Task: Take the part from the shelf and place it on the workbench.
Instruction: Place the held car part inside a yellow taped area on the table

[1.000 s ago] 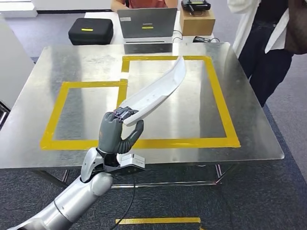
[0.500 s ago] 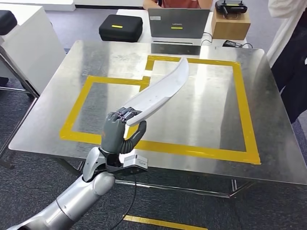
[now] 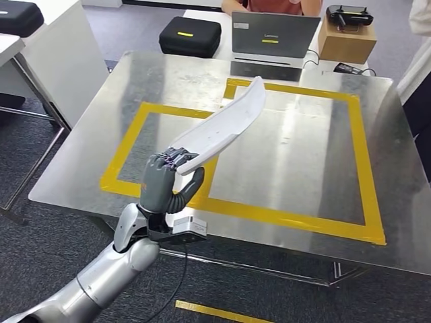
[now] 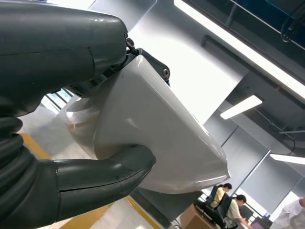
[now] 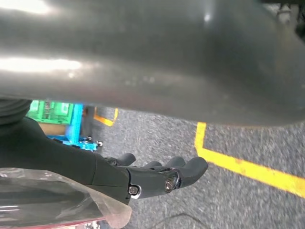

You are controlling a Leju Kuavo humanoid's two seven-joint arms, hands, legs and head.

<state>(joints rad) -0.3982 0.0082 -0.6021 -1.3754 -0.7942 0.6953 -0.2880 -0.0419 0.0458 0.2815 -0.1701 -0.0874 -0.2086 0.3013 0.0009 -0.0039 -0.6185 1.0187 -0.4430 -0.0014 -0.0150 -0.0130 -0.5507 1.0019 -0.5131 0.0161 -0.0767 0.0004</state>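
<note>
The left hand (image 3: 165, 183) is pinching one end of the long white part (image 3: 223, 128), which is cantilevering toward 1 o'clock above the counter (image 3: 305, 155); such an end grip is risking twisting or slipping. The right hand (image 5: 158, 174) is hanging spread, holding nothing.

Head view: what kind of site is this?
Likely an indoor robotics test lab: a steel workbench marked with yellow tape rectangles, a grey laptop at a desk behind, and a black equipment case.

The scene holds one long curved white plastic part (image 3: 223, 128), one steel-topped workbench (image 3: 152, 87), two black zipped cases (image 3: 190, 35), one grey laptop (image 3: 274, 33) and one brown cardboard box (image 3: 347, 42).
</note>
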